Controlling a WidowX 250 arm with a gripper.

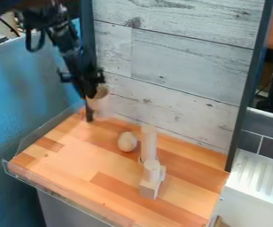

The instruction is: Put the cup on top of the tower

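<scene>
The gripper (90, 115) hangs at the back left of the worktop (68, 163); I cannot tell whether it is open, closed or gripping anything. A pale thing, which I take to be the cup (103, 104), is right beside it, on the view's right. The tower (153, 181), made of pale blocks and cylinders, lies to the view's right and nearer the camera, well apart from both. The next move likely turns on that slanting way across, keeping the cup above the upright tall cylinder (149, 144) and past the egg-shaped thing (127, 141).
</scene>
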